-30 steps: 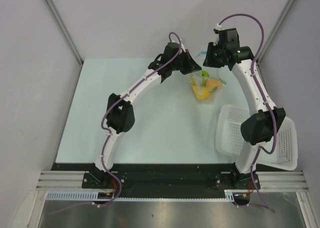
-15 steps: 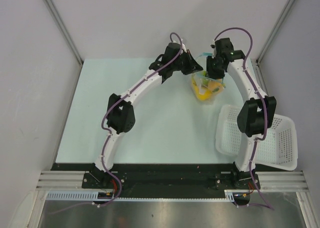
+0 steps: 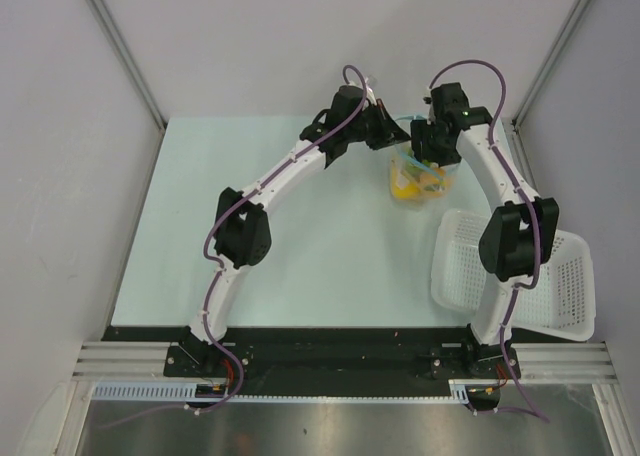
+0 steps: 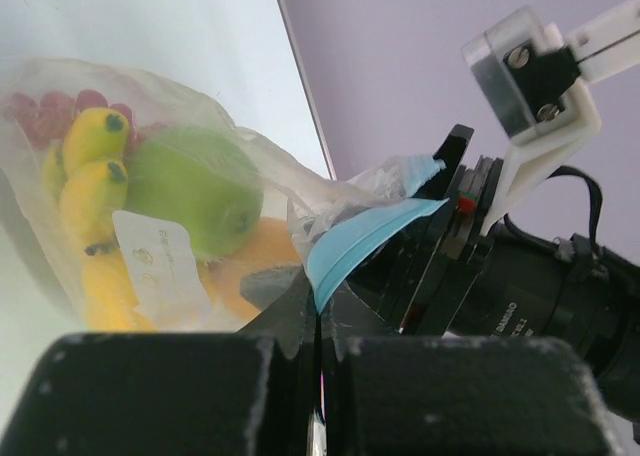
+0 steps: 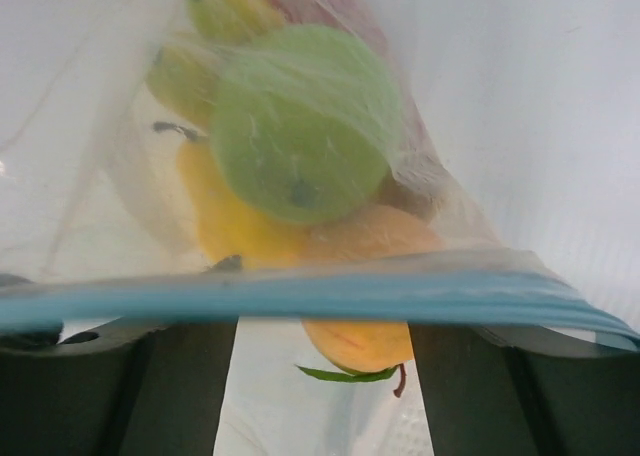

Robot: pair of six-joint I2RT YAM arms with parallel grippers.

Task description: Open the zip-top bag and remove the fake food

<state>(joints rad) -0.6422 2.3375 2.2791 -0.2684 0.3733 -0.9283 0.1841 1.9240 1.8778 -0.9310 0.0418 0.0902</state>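
From above, at the bench's [image 3: 250,206] far side, the bag [image 3: 428,172] of fruit [image 3: 408,188] is between left end effector [image 3: 397,143] and right end effector [image 3: 429,156]. Left wrist: fingers [image 4: 170,396] clamped tight on the bag's lip beside the blue strip [image 4: 370,238]. Right wrist: fingers [image 5: 120,396] stand apart, strip stretched across them, green apple [image 5: 300,126] beyond; any hold, I can't tell.
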